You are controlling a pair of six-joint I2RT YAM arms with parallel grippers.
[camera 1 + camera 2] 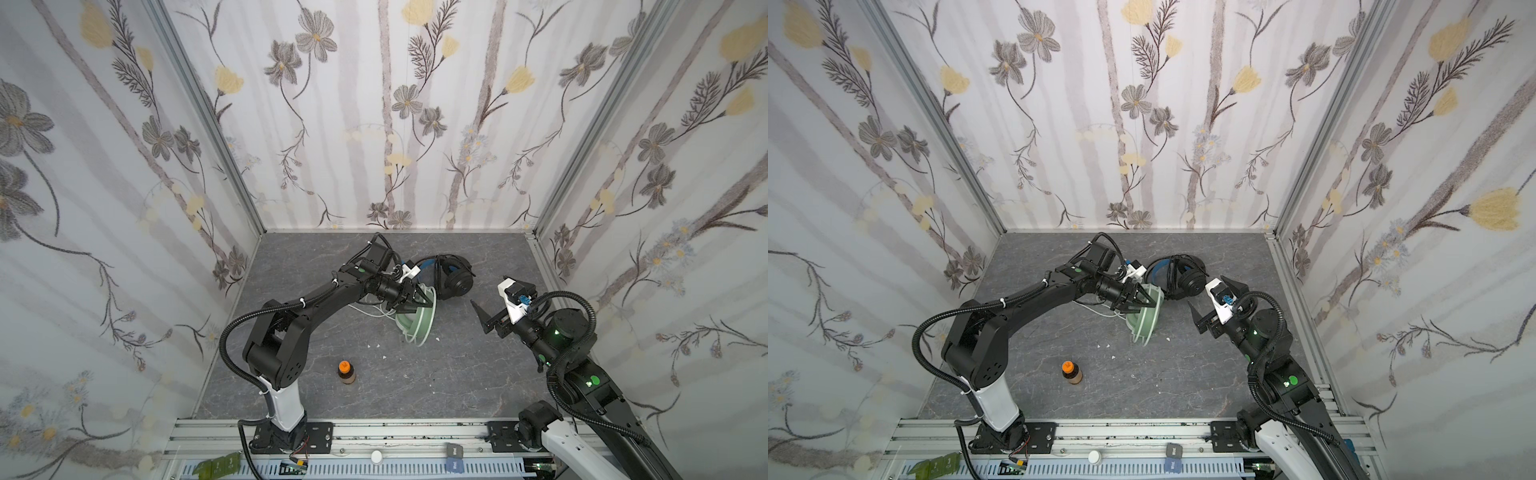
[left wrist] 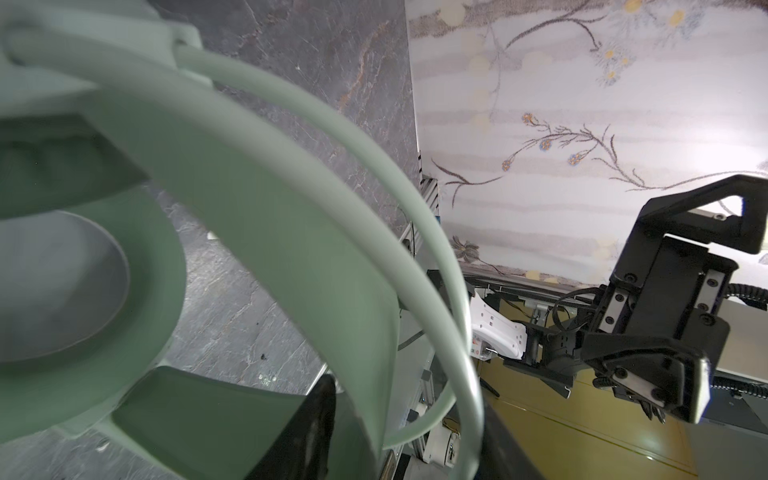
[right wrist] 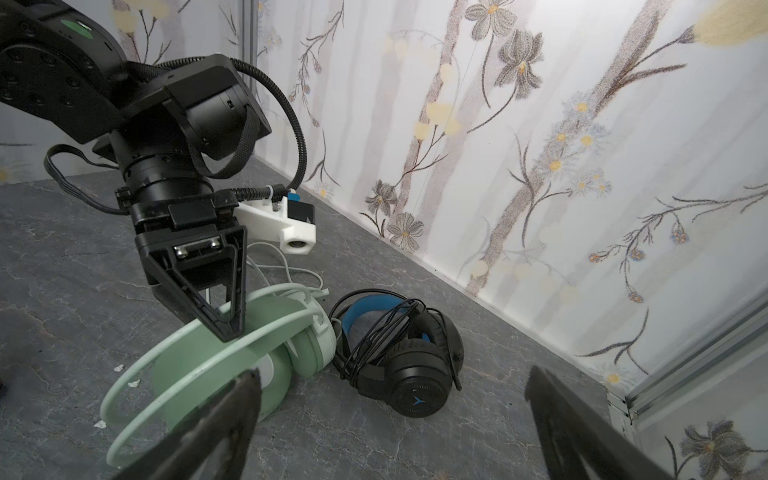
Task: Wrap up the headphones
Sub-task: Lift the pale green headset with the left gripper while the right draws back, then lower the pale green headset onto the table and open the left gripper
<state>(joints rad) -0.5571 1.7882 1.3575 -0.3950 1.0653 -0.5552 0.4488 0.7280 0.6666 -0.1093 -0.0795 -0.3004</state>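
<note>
The mint-green headphones rest on the table, their headband raised. My left gripper is open, its jaws apart on either side of that headband. The white cable lies loose to the left of it. Beside them lie the black headphones with a blue inner band and the black cable looped around them. My right gripper hovers wide open to the right, holding nothing.
A small brown bottle with an orange cap stands near the front of the table. Small white scraps lie near the green headset. Flowered walls close in three sides; an aluminium rail runs along the front.
</note>
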